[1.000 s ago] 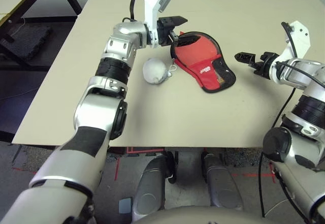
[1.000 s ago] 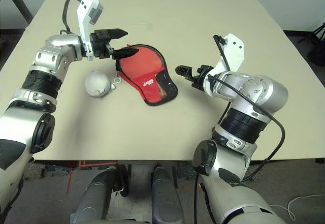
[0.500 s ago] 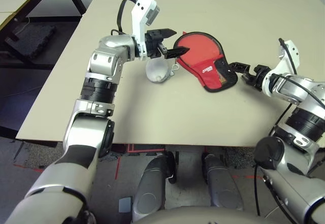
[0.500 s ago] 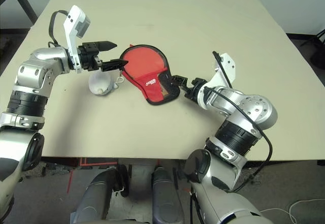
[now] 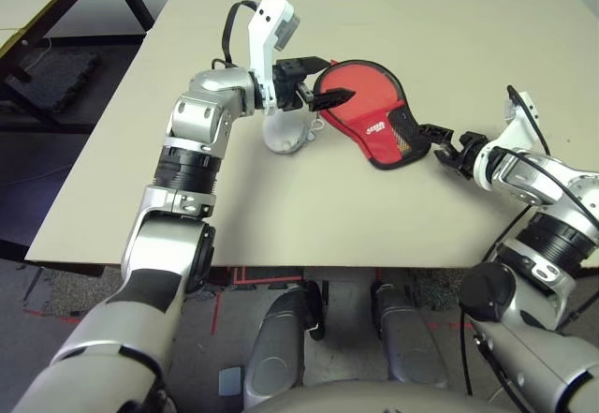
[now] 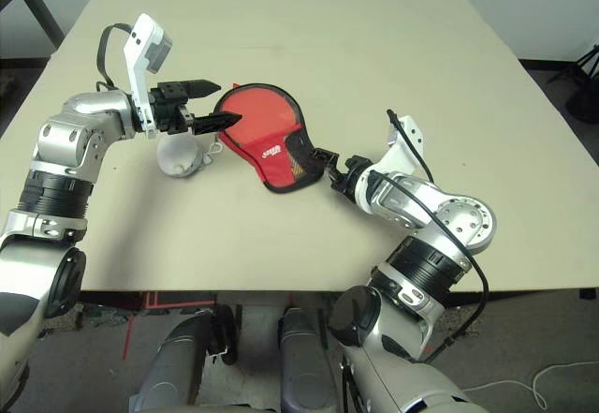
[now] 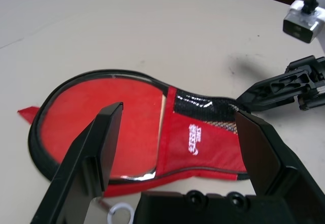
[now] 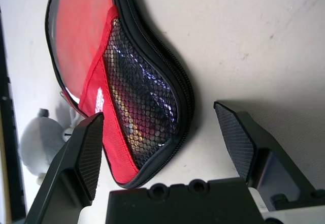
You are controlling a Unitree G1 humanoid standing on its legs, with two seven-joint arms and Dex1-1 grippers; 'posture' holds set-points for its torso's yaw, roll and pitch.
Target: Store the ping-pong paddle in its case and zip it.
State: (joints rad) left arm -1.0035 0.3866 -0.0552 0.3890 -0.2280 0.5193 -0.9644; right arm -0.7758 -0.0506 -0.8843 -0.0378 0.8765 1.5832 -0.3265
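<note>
The case (image 5: 370, 118) lies flat near the middle of the table (image 5: 449, 20), round end toward 11 o'clock, narrow mesh-pocket end toward 4 o'clock. You cannot see the paddle as a separate thing; whether it already sits inside, I cannot tell. The zipper rim looks drawn along the narrow end, though the round end is hard to read.

Since a second ago your right gripper (image 5: 438, 141) has dropped and swung left, from well apart to just beside the case's narrow end at 3 o'clock, its two fingers spread wide and holding nothing. Your left gripper (image 5: 314, 78) hovers at the round end's rim, at 9 o'clock of the case, fingers likewise spread and empty, a little nearer you than it was. So you now bracket the case from both ends, likely ready to pin one end and work the zipper.

Count: one case, one whitish soft lump (image 5: 285, 132) on a cord just beside the case at 8 o'clock, two grippers.
</note>
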